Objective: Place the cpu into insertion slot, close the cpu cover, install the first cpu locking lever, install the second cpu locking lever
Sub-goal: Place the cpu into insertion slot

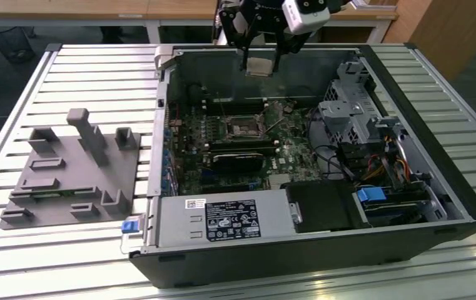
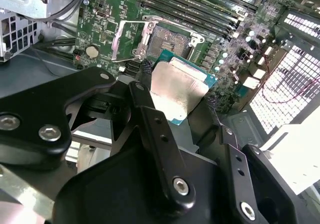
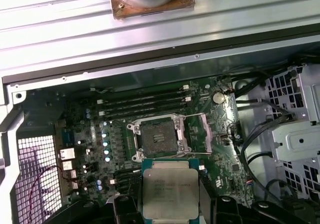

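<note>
In the exterior view the gripper (image 1: 260, 62) pinches the cpu (image 1: 259, 67) at 12 o'clock from the empty insertion slot (image 1: 244, 128); the cpu cover (image 3: 201, 134) lies open, 0 of 4 steps done.

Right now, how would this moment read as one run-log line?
gripper: shut on cpu | cpu: held above motherboard, not seated | insertion slot: empty | cpu cover: open

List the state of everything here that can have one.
gripper, shut on the cpu.
cpu, held up in the air, not seated.
insertion slot, empty and uncovered.
cpu cover, swung open.
computer case, open, side panel off.
</note>
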Controlling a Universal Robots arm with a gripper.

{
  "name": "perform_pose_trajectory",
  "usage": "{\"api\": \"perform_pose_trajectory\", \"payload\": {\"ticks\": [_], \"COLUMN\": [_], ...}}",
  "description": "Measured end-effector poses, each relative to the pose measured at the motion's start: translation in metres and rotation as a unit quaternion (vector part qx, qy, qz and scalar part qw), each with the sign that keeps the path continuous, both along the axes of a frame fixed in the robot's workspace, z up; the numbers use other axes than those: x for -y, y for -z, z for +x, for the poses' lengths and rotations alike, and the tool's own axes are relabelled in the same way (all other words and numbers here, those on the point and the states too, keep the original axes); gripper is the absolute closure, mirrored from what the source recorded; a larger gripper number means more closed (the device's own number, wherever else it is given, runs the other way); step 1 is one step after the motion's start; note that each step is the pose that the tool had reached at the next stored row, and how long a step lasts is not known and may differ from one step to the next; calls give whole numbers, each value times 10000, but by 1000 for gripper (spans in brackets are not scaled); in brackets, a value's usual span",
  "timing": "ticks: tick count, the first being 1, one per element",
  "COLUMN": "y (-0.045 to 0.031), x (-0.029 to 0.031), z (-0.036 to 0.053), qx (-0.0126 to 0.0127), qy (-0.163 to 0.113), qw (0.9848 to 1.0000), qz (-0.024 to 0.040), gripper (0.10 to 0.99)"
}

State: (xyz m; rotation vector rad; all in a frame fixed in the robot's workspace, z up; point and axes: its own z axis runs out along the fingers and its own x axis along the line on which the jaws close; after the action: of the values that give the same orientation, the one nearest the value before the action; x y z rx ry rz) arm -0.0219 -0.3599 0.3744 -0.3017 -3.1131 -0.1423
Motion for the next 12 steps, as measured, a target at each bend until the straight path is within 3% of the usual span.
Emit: {"api": "perform_pose_trajectory", "payload": {"ticks": [12], "y": [0], "x": [0], "z": [0], "qx": [0], "qy": [194], "qw": [9998], "qz": [0], "gripper": [549]}}
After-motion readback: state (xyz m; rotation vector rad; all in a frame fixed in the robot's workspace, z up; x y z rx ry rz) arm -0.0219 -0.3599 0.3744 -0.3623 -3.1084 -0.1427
